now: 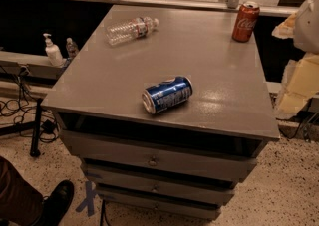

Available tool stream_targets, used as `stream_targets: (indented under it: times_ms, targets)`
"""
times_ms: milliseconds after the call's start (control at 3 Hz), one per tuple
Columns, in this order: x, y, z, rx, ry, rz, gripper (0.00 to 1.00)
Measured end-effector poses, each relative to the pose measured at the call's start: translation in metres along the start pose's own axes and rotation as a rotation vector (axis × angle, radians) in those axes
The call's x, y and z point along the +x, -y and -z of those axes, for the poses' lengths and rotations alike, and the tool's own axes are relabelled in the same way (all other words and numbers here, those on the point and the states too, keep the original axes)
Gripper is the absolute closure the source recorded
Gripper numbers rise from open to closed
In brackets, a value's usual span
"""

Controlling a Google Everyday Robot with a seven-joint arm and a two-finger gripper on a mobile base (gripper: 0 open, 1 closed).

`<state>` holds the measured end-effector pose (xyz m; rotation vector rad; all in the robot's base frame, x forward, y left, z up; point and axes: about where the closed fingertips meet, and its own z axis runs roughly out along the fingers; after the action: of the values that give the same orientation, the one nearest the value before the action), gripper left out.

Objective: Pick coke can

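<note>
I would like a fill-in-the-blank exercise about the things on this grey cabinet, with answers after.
The coke can stands ____ at the far right corner of the cabinet top.
The blue can lies on its ____ near the front edge.
The plastic bottle lies at the far ____ of the top.
The gripper is in view at the right edge; it holds ____ of the two cans.
Answers: upright; side; left; neither.

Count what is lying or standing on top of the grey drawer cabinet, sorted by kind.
Cans: 2, the coke can upright at the far right corner and the blue can on its side near the front.
Plastic water bottle: 1, on its side.
Total: 3.
The gripper is in view at the right edge.
</note>
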<state>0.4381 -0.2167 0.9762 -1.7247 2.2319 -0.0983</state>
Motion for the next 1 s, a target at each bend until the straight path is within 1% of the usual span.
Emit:
stream_targets:
  times_ms: [333, 667, 1000]
  targets:
    - [0.000, 0.000, 0.000, 0.000, 0.000, 0.000, 0.00]
    - [0.004, 0.014, -0.006, 0.026, 0.051, -0.032, 0.00]
    - [0.013, 0.056, -0.024, 0.092, 0.141, -0.112, 0.00]
